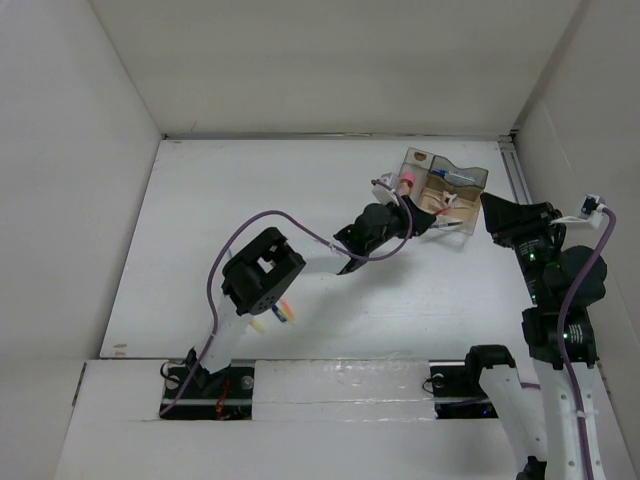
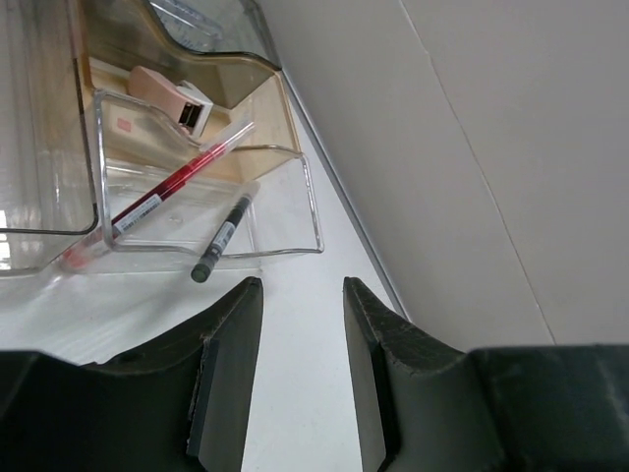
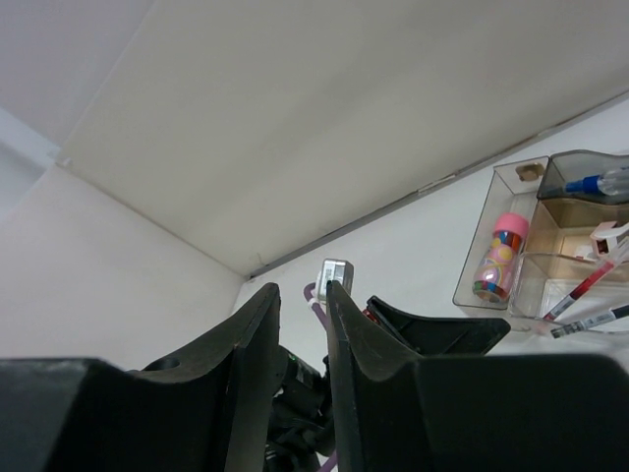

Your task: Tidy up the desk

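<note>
The desk [image 1: 300, 190] is a white tabletop walled by white panels. A clear compartment tray [image 1: 472, 177] stands at its back right. My left gripper [image 1: 428, 220] is open and empty, just short of the tray's near side. In the left wrist view my gripper [image 2: 303, 287] faces the tray [image 2: 314, 211], which holds a red pen [image 2: 177, 182], a dark pen [image 2: 224, 236] and a pink-and-white item [image 2: 162, 90]. My right gripper [image 1: 492, 208] hovers right of the tray; in its wrist view it [image 3: 303, 287] is open and empty.
Several small coloured pens [image 1: 272, 315] lie on the desk by the left arm's elbow. The right wrist view shows a pink patterned tube [image 3: 499, 254] and a blue pen [image 3: 595, 183] in the tray, and the left arm [image 3: 432, 329]. A metal rail [image 1: 517, 170] runs along the right wall.
</note>
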Robot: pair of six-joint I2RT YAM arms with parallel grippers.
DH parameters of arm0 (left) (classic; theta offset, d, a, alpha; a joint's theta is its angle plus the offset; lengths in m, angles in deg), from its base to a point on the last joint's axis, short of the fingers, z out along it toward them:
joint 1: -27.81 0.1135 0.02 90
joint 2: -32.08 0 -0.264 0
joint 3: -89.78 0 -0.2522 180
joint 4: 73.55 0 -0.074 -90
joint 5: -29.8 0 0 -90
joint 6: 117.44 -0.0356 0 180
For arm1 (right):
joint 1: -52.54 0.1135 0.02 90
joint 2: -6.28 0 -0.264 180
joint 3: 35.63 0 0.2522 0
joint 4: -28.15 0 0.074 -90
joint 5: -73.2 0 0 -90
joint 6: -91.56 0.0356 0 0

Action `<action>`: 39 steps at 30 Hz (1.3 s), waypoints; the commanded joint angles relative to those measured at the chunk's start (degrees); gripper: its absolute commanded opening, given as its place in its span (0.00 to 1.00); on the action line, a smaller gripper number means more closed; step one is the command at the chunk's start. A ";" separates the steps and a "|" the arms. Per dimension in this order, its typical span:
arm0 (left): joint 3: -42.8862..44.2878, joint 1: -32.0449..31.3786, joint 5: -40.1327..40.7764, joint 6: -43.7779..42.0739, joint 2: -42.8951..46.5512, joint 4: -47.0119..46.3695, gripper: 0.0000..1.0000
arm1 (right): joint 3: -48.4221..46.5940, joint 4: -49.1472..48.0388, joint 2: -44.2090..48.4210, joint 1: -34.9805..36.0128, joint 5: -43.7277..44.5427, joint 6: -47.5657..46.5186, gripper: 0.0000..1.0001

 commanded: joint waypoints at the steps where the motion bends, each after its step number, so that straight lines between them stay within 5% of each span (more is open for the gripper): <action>1: 1.96 -0.41 2.64 0.02 0.37 0.76 0.34 | 0.03 -1.44 0.48 0.48 -0.07 -0.17 0.32; 39: 20.07 -1.46 1.59 -0.07 -13.17 10.69 0.28 | 2.23 -2.67 0.56 0.48 -2.17 0.18 0.32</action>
